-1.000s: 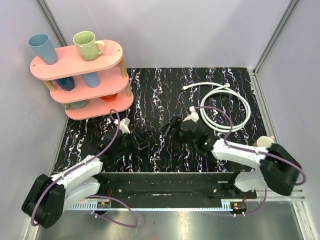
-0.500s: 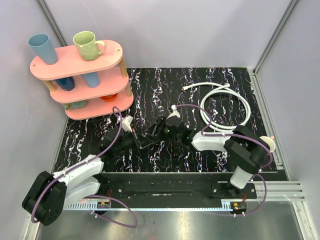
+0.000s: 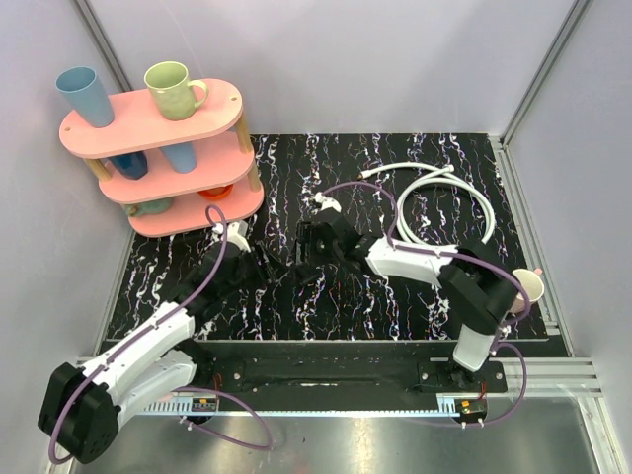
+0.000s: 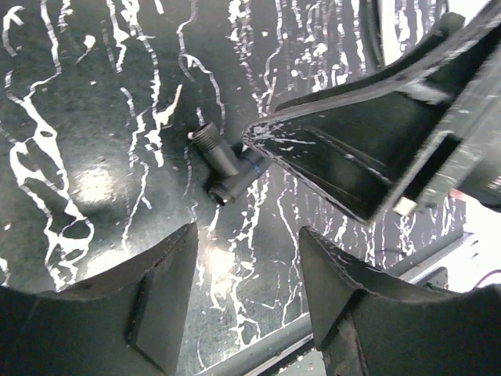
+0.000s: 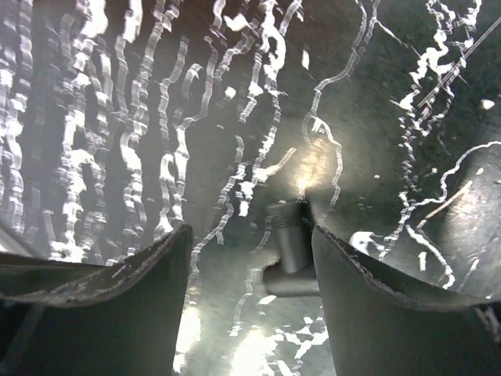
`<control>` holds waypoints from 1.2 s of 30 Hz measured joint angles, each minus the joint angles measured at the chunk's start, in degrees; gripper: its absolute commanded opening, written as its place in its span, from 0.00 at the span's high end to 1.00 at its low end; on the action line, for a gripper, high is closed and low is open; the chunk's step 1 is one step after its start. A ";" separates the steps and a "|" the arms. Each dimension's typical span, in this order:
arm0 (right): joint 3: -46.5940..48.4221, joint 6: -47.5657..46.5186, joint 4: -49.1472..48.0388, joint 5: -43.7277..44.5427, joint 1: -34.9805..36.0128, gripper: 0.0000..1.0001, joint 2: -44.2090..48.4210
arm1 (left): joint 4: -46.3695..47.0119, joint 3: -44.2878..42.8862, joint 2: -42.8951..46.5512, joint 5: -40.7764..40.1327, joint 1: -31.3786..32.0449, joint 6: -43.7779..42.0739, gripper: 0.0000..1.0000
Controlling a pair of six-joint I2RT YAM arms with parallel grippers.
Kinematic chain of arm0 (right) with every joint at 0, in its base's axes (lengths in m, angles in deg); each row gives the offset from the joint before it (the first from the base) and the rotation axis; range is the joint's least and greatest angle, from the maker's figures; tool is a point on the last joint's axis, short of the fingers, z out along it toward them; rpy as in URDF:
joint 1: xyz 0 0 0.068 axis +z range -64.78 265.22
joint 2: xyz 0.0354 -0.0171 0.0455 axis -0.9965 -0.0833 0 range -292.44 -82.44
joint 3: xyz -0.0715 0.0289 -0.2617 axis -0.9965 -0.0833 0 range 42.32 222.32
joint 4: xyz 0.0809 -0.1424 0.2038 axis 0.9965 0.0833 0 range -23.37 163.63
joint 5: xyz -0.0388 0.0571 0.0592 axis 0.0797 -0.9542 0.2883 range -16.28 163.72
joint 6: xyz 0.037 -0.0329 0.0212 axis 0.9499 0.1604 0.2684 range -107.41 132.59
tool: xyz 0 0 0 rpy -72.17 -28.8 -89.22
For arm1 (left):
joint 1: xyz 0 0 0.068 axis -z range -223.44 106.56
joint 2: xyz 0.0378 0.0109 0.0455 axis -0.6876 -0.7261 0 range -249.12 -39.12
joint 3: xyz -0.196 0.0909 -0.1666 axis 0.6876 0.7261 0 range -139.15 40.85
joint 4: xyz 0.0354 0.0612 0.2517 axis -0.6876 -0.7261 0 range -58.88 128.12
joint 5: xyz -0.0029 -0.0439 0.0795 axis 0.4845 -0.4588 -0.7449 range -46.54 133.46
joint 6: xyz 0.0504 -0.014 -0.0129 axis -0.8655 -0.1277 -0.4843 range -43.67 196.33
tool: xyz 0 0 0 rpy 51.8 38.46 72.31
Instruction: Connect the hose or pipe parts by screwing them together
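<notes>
Left end effector and right end effector face each other mid-desk, both with jaws apart, gripping nothing. White hose lies coiled back right, well apart. Small dark threaded fitting rests on the desk between them.

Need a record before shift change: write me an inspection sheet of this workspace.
Surface: black white-veined tabletop, nothing spilled seen.
Job's things: white flexible hose coiled far right; small dark threaded fitting lying mid-table.
Clutter: pink three-tier shelf with cups far left; pale cup at right edge.
Grippers: left gripper open, empty; right gripper open, empty.
Cables: purple cables looped along both arms.
Surroundings: plain grey walls.
</notes>
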 measured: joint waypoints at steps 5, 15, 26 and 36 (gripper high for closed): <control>1.75 -5.60 3.21 -7.08 -2.73 0.30 -7.19 | -7.10 -3.43 -2.45 -0.46 -3.28 -0.63 0.38; -2.60 -5.92 3.67 -15.72 -3.23 0.32 -5.18 | -12.92 -5.46 -5.57 2.99 -12.02 -3.98 0.34; -11.06 7.93 -10.84 -23.15 3.61 0.34 -3.19 | -13.60 -5.49 -6.86 5.51 -13.09 -3.93 0.30; -6.95 5.70 -10.82 -24.33 5.40 0.32 -5.79 | -15.21 -6.12 -4.90 4.87 -14.19 -2.75 0.28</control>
